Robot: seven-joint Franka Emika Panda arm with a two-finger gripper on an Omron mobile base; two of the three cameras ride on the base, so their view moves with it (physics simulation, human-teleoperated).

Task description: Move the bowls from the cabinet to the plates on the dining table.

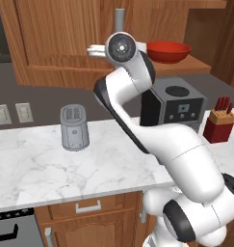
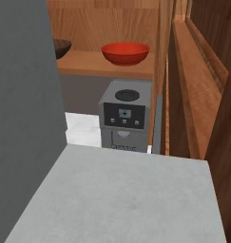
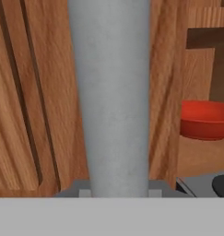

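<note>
The gripper [image 1: 119, 30] is up at the cabinet's left door [image 1: 56, 38], its jaws pinching the door's grey bar handle [image 3: 111, 92], which runs straight up the middle of the hand view. The right side of the cabinet [image 2: 183, 71] already stands open. On its shelf [image 2: 102, 64] sits the red bowl [image 2: 125, 52], directly above the coffee machine [image 2: 125, 116]. To the left of the red bowl, on the same shelf, the edge of the dark brown bowl [image 2: 62, 47] peeks out. The toaster [image 1: 74, 128] stands on the marble table [image 1: 41, 169] below the left door, and the red knife block [image 1: 218, 124] is below and to the right of the red bowl. Judging by this, the task has barely begun: the cabinet is part-way opened, both bowls remain inside, and neither has been carried to a plate.
</note>
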